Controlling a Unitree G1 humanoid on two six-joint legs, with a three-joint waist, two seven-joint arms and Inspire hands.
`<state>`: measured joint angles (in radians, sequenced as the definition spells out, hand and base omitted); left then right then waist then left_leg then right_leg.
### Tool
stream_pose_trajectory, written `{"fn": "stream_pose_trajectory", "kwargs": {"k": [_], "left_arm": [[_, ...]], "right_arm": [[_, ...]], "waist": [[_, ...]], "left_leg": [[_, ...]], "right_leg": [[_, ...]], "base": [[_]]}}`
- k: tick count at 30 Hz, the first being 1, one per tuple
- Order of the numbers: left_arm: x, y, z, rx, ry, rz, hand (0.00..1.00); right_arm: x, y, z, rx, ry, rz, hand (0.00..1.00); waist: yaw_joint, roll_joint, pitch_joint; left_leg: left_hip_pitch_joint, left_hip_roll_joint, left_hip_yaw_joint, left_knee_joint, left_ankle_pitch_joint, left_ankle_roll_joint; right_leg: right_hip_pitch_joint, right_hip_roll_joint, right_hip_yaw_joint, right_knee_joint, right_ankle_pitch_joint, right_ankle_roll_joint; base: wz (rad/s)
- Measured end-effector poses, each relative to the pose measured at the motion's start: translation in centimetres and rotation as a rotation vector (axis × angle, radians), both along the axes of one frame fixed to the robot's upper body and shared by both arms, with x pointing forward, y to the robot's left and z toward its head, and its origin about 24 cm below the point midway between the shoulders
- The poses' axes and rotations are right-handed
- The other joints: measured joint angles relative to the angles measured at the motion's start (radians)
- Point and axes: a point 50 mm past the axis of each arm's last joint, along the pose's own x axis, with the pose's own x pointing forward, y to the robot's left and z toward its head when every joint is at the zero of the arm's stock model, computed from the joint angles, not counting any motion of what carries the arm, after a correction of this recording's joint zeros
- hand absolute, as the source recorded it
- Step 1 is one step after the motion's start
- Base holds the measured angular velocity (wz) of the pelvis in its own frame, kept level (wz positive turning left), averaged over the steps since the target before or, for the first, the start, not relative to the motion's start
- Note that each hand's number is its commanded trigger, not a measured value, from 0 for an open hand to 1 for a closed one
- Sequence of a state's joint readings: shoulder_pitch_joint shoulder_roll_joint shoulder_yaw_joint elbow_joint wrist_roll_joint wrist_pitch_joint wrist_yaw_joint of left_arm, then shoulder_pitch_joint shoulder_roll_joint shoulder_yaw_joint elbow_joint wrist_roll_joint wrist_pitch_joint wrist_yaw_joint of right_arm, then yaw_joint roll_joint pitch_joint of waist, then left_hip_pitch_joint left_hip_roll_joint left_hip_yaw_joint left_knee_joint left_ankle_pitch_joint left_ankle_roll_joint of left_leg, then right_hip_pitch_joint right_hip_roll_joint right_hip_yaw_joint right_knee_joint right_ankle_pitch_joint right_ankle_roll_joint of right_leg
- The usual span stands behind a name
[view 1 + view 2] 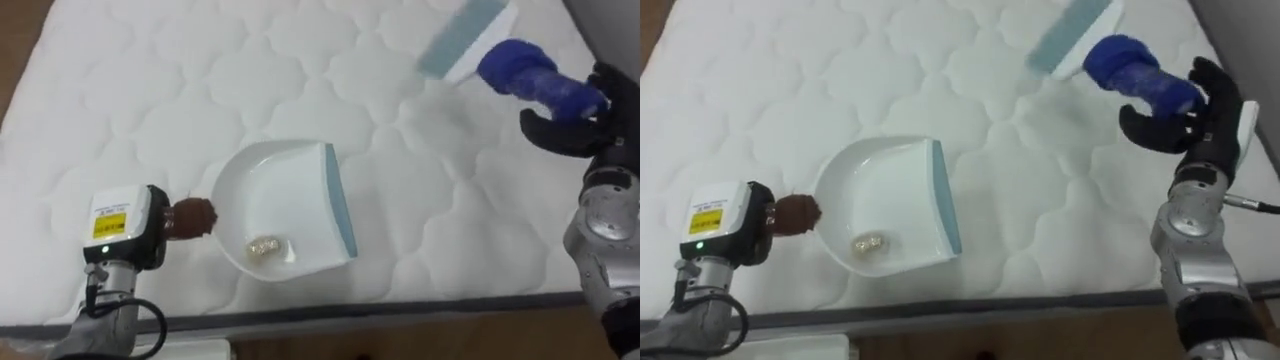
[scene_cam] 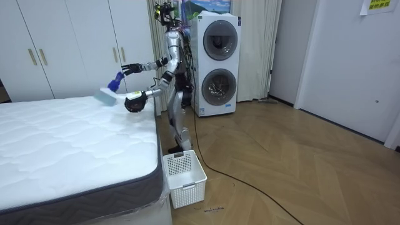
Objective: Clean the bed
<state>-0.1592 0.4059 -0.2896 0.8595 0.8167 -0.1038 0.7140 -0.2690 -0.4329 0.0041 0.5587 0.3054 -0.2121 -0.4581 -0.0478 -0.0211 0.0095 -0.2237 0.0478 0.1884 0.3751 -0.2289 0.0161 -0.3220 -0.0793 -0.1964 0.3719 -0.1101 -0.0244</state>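
A white dustpan (image 1: 270,195) with a grey-blue lip is held over the quilted white mattress (image 1: 150,90) near its front edge. A small pale scrap (image 1: 265,246) lies inside the pan. My left hand (image 1: 125,228) is shut on the pan's brown handle (image 1: 192,217) at the lower left. At the upper right, my right hand (image 1: 570,125) is half open around the blue handle (image 1: 530,78) of a brush, whose pale blue head (image 1: 462,33) is raised over the bed, well apart from the pan. In the room view I stand at the bed's side by its corner, both arms stretched over it.
The mattress edge (image 1: 400,305) runs along the bottom, with wooden floor below it. In the room view a white laundry basket (image 2: 183,178) stands on the floor beside the bed corner, near my feet. Stacked washing machines (image 2: 215,62) are behind me.
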Motion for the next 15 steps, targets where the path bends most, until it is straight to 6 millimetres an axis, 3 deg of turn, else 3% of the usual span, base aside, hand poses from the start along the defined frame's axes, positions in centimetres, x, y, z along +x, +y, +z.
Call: {"fn": "stream_pose_trajectory", "kwargs": {"k": [7,11,15], "left_arm": [[-0.6,-0.1,0.5,-0.036,-0.047,0.018,1.0],[-0.7,-0.3,1.1,-0.083,-0.088,0.018,1.0],[-0.7,-0.1,1.1,-0.127,-0.095,0.053,1.0]], "right_arm": [[-1.4,0.2,-0.9,0.01,0.009,-0.027,0.0],[-3.0,1.1,-0.4,-0.067,-0.025,-0.02,0.0],[-3.1,1.9,0.8,-0.07,-0.094,-0.013,0.0]], "waist": [[0.024,0.009,-0.0039],[-0.012,0.016,-0.0079],[-0.007,0.016,-0.0082]], "left_leg": [[0.074,-0.003,-0.008,-0.051,0.0,0.001],[0.091,-0.028,-0.105,-0.074,0.006,0.004],[0.118,-0.044,-0.171,-0.073,0.009,0.001]], "right_leg": [[0.068,0.002,0.006,-0.025,-0.002,0.013],[0.123,-0.009,0.002,-0.029,-0.033,0.032],[0.187,-0.006,0.002,-0.045,-0.051,0.041]], "base": [[0.01],[0.64],[0.52]]}}
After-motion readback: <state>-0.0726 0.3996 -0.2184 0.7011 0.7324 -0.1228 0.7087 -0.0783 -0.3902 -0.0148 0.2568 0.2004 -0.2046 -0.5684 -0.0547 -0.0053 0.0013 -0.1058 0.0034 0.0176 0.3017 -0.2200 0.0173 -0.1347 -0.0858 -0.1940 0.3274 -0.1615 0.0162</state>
